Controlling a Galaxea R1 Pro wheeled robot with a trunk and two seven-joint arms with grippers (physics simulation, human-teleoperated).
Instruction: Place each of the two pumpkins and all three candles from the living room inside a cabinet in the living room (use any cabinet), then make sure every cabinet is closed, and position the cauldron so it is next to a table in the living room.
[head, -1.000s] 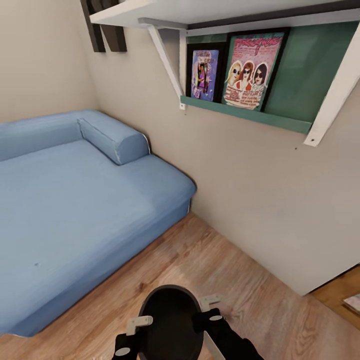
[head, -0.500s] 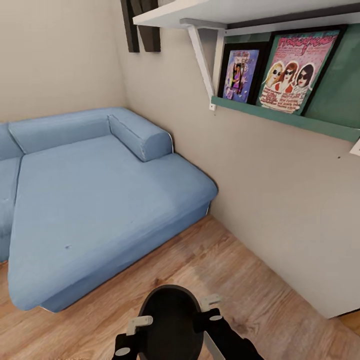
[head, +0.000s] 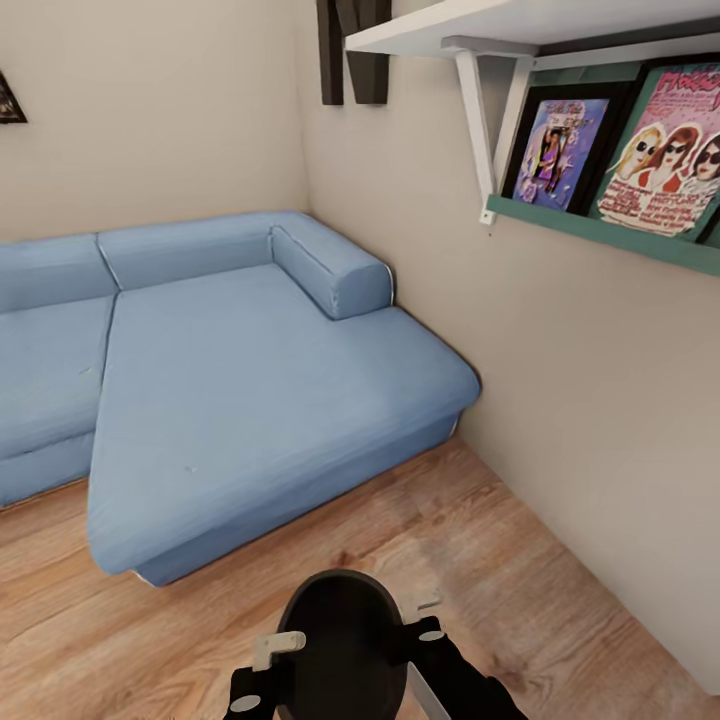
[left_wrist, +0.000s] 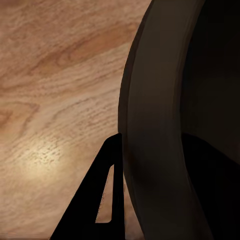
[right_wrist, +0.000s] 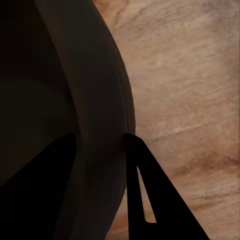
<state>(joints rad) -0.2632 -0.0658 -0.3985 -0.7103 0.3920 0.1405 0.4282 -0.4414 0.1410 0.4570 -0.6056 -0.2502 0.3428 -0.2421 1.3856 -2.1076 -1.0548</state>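
The black cauldron (head: 345, 640) hangs over the wooden floor at the bottom middle of the head view, its wide mouth facing up. My left gripper (head: 272, 655) clamps its left rim and my right gripper (head: 422, 618) clamps its right rim. In the left wrist view one dark finger (left_wrist: 107, 195) lies against the outside of the cauldron's rim (left_wrist: 150, 125); the other finger is lost in the dark inside. In the right wrist view two fingers straddle the cauldron's rim (right_wrist: 95, 100), one finger (right_wrist: 145, 195) outside. Pumpkins, candles, cabinet and table are out of view.
A large blue corner sofa (head: 250, 390) takes up the left and middle ahead. A beige wall (head: 600, 420) runs along the right, with a white and teal shelf (head: 590, 225) holding framed pictures above. Wooden floor (head: 130, 630) lies between the sofa and me.
The whole view has swung left: the sofa and shelf slid rightward in the picture and more sofa shows at the left. The cauldron and both grippers keep their place in view.
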